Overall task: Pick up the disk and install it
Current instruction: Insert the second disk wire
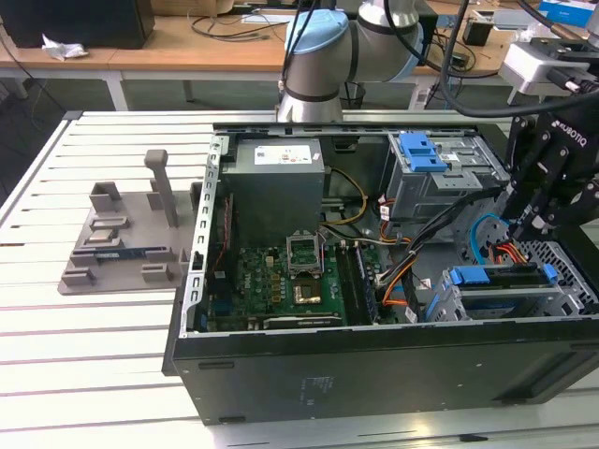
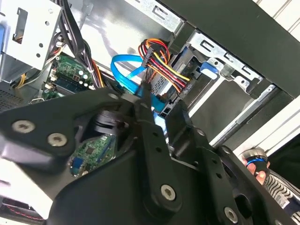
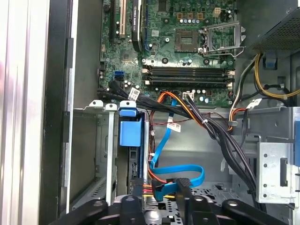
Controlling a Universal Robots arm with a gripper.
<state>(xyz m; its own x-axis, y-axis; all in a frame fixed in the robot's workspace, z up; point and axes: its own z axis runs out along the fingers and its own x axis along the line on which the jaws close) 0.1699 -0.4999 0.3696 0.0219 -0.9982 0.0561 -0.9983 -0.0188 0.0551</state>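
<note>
Open computer case (image 1: 374, 374) on a slatted tabletop (image 1: 94, 355), disk (image 1: 501, 277) with blue side rails seated in the lower metal cage at the exterior view's right, black hand (image 1: 524, 220) just above it near blue and coloured cables, hand partly open, whether it is closing cannot be told.
</note>
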